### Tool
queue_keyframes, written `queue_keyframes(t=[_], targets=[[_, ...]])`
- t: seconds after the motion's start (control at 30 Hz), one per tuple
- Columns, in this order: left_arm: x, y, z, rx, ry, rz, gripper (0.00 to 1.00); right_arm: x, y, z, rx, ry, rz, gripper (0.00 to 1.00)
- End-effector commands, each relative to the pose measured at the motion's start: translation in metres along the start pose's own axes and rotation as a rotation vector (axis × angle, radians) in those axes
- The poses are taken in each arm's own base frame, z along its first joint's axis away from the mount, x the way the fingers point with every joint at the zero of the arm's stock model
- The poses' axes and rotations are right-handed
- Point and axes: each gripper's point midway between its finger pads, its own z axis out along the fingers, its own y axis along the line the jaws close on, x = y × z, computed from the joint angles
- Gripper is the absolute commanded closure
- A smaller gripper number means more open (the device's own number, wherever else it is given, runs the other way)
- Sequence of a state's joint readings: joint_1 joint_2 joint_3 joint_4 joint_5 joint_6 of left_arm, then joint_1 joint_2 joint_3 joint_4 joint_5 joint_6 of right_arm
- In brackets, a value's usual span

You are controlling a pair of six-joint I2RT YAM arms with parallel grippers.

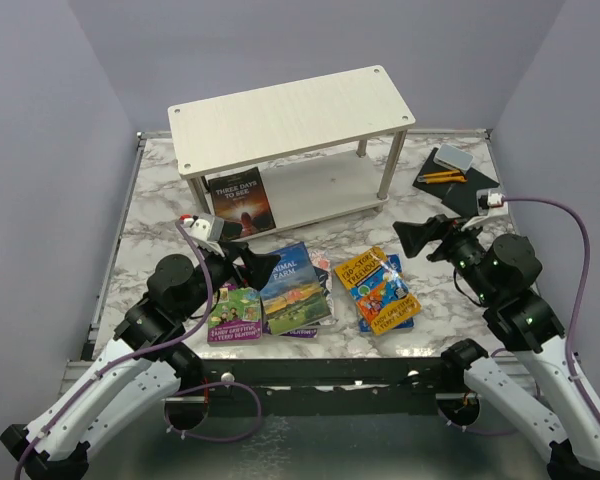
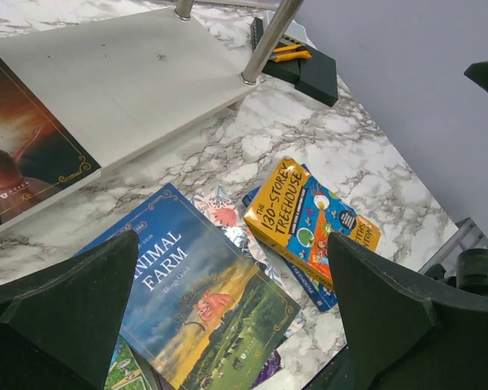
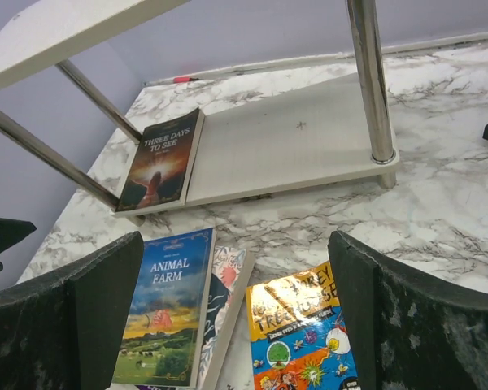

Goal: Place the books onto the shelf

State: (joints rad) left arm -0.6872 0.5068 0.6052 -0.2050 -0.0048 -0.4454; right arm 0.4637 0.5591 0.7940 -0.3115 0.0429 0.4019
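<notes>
Books (image 1: 296, 290) looked thin, light and slippery. Left gripper (image 1: 263, 267) and right gripper (image 1: 407, 238) were wide open, holding nothing. A sticking-out edge seemed best to pinch.

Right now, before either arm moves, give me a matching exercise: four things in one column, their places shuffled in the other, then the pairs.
Things
1. Three Days to See
2. Animal Farm
3. orange Treehouse book
4. black pad

Places
A. far right of the table, holding box cutters
B. lower board of the shelf, left end
C. lying on a blue book
D. lying on a floral-covered book

Pairs: 1-B, 2-D, 3-C, 4-A
</notes>
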Motion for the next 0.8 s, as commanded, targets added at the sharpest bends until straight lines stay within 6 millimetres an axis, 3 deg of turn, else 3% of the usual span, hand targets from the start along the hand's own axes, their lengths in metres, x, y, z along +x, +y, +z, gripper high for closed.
queue_keyframes(t=[0.0, 0.2, 0.4, 0.57, 0.77], targets=[[0.0, -0.005, 0.001, 0.022, 0.002, -0.016, 0.01, -0.008, -0.003, -0.003, 0.029, -0.001, -0.022, 0.0], [0.002, -0.006, 0.003, 0.016, 0.011, -0.076, 0.01, 0.008, 0.002, 0.004, -0.013, 0.061, -0.039, 0.0], [0.017, 0.0, 0.005, -0.015, 0.051, -0.14, 0.01, 0.031, 0.019, 0.013, -0.123, 0.159, -0.046, 0.0], [0.033, 0.023, 0.009, -0.15, 0.086, -0.202, 0.01, 0.056, 0.025, 0.025, -0.178, 0.253, -0.023, 0.0], [0.068, 0.057, 0.008, -0.356, 0.192, -0.278, 0.01, 0.095, 0.025, 0.04, -0.202, 0.378, 0.035, 0.04]])
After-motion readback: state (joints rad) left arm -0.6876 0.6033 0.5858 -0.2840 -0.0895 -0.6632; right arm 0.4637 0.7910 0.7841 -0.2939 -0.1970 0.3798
